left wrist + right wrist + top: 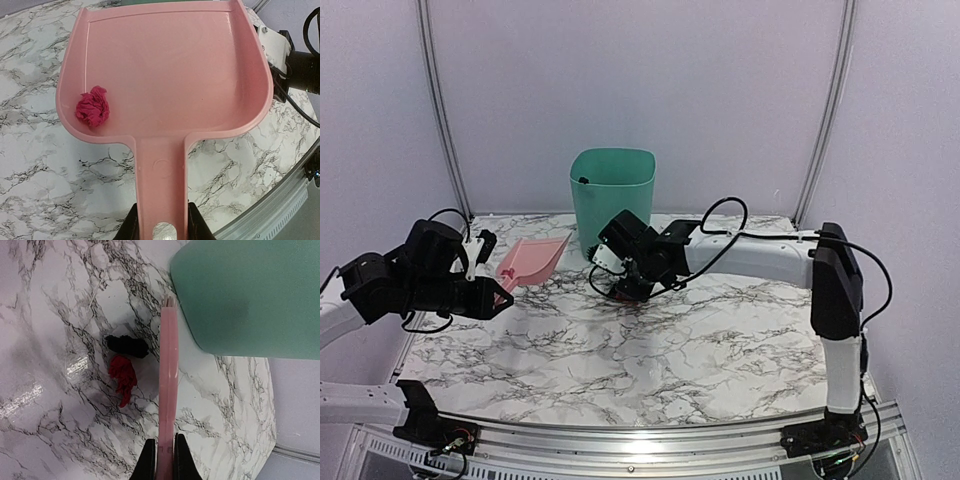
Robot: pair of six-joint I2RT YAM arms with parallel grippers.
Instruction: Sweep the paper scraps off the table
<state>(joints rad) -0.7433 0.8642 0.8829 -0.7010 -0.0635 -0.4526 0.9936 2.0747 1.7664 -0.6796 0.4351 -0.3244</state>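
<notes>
Counts: 3 paper scraps visible, 1 dustpan, 1 brush, 1 bin, 2 arms.

L arm: left pincer is clamped on the handle of the pink dustpan, one finger each side. The pan sits at the left of the counter, w/ its open lip pointing to the far right, toward the bin. Can't tell whether the lip touches the counter.

Scrap no. 1: magenta-red scrap, crumpled, inside the pan, tucked against the rim at a back corner by the handle end. Only 1 in the pan.

R arm: right pincer is closed tight on the pink brush, which shows edge-on as a thin strip; a few bristles visible at the far tip. The brush tip reaches close to the wall of the green bin. The bin stands upright at far centre of the counter.

Scraps nos. 2 & 3: black scrap and red scrap, both on the counter on the near side of the bin, just beside the brush. The two butt against each other; neither touches the bin.

Dark speck at the bin's inner rim, too small to id.
</notes>
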